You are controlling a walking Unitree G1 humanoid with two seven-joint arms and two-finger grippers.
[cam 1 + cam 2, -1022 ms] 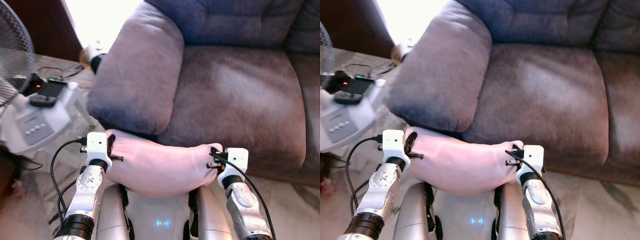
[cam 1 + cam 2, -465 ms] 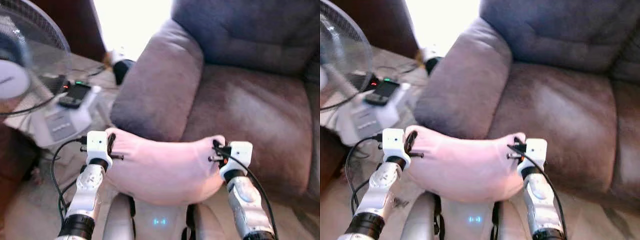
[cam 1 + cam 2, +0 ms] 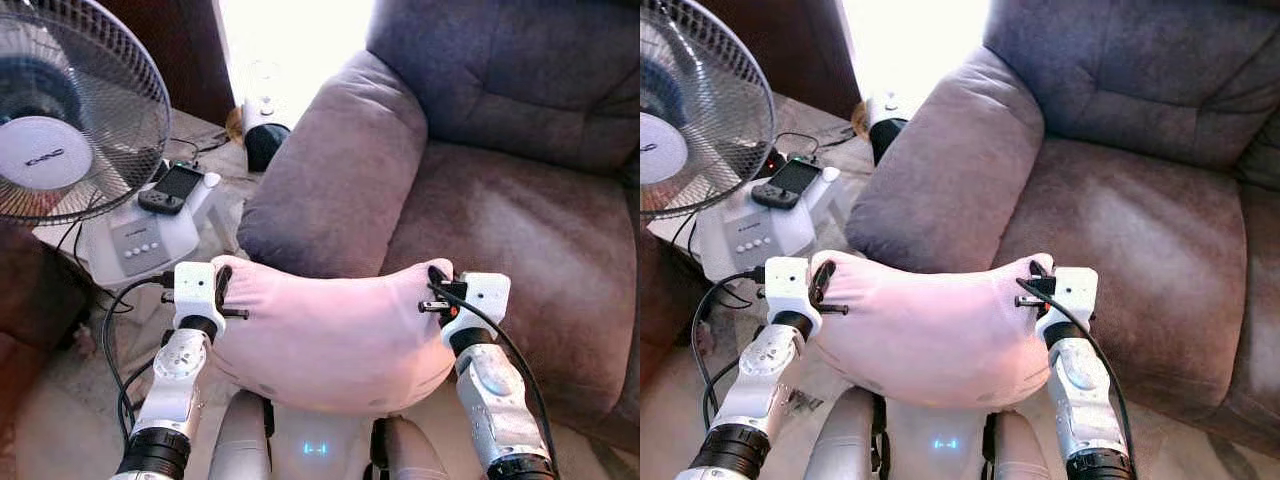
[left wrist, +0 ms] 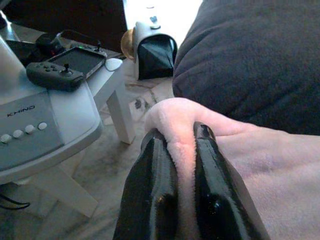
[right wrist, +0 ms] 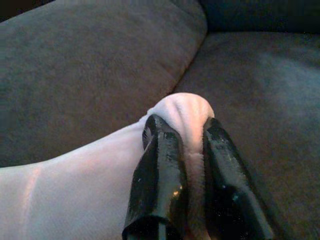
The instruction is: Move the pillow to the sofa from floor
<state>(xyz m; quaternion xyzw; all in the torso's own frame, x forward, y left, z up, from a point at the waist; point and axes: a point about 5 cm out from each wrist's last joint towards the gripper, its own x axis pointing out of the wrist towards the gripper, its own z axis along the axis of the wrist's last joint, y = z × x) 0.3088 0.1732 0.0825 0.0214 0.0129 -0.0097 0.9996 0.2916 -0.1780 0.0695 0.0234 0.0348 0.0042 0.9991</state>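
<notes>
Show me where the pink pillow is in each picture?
Left eye view: pillow hangs low in the middle, between the left gripper and right gripper.
Right eye view: low middle.
Left wrist view: pinched between black fingers.
Right wrist view: corner pinched.
Shared landmark: the sofa armrest.

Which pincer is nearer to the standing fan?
The left. The left pincer grips the pillow's corner on the side where the fan stands. The right pincer grips the opposite corner, over by the sofa seat.
</notes>
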